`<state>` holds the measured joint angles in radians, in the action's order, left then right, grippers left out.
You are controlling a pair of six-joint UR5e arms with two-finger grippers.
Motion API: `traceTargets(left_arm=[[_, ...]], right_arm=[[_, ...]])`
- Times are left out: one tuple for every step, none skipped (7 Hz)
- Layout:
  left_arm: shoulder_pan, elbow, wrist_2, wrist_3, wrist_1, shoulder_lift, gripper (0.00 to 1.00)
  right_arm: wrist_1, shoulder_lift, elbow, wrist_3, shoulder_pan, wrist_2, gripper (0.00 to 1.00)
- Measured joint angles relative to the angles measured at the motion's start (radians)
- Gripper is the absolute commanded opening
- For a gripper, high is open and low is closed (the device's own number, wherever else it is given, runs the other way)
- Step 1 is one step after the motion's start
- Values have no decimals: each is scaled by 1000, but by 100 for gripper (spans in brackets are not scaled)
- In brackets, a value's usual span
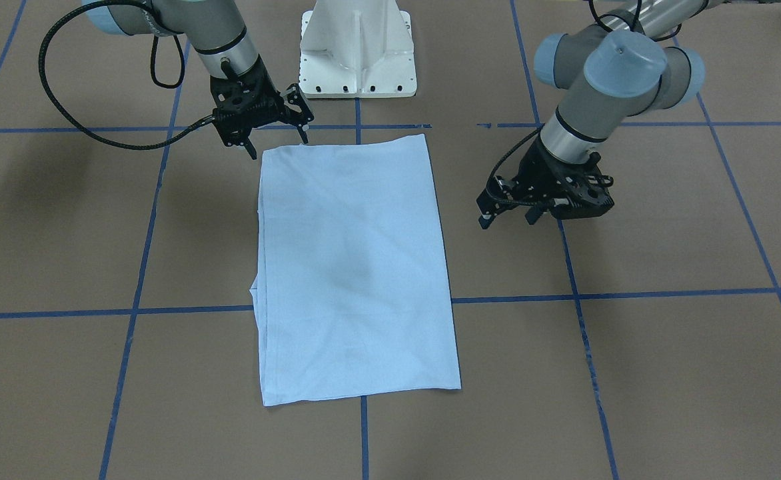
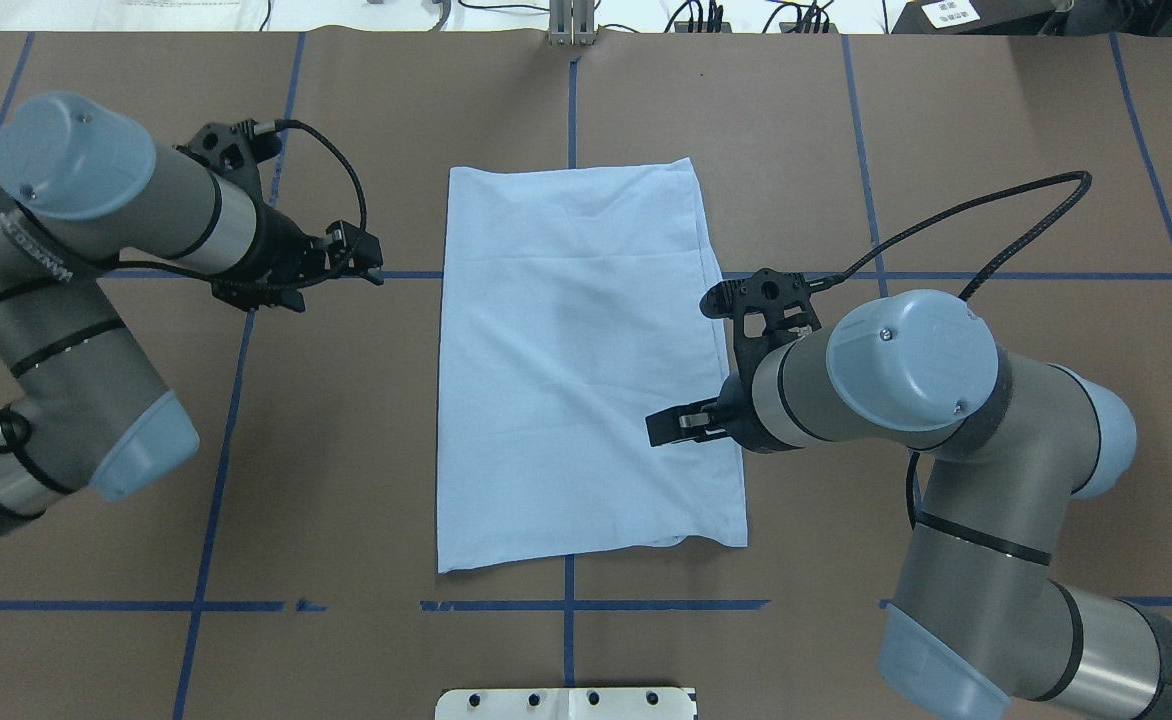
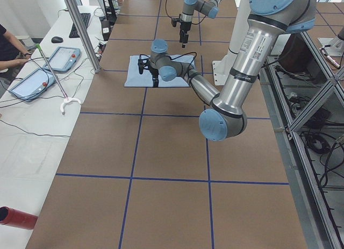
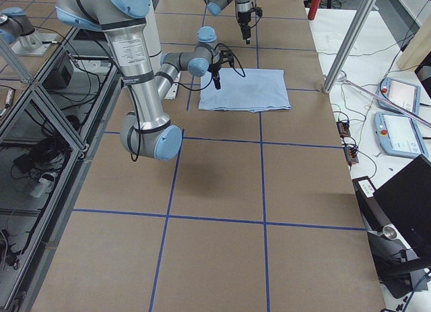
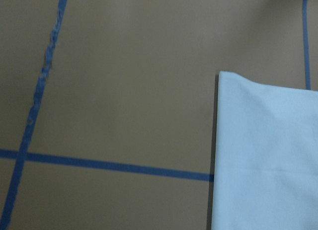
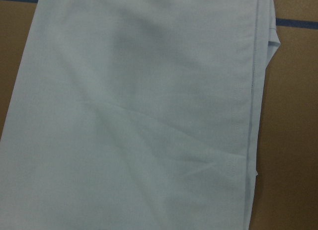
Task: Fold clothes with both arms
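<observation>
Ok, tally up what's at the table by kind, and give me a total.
Folded light blue T-shirt: 1
Robot arms: 2, the left arm and the right arm
White pedestal base: 1
Total: 4
</observation>
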<state>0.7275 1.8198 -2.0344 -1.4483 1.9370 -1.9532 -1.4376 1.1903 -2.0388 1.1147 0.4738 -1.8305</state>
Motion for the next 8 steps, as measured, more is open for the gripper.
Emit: traceTargets(left_arm=[[-87, 61, 29, -162, -5, 25, 100], [-196, 93, 90, -320, -17, 36, 98], [-298, 104, 155, -436, -51, 33, 97], [-382, 103, 211, -513, -96, 22, 97], [-431, 94, 251, -547, -126, 11, 96], [-456, 84, 275, -560, -141, 6, 93], [-471, 76, 289, -564, -147, 4, 91], [-483, 69, 303, -566, -148, 0, 89]], right_arm=[[1, -1, -2, 12, 15, -24, 100], [2, -2, -2, 31, 26, -35, 100], [3, -2, -3, 50, 30, -38, 100], [4, -3, -4, 66, 32, -39, 100], [4, -3, -4, 73, 32, -38, 100], [5, -4, -4, 76, 31, -38, 100], [5, -3, -4, 77, 31, -37, 100], [4, -3, -3, 77, 31, -37, 100]])
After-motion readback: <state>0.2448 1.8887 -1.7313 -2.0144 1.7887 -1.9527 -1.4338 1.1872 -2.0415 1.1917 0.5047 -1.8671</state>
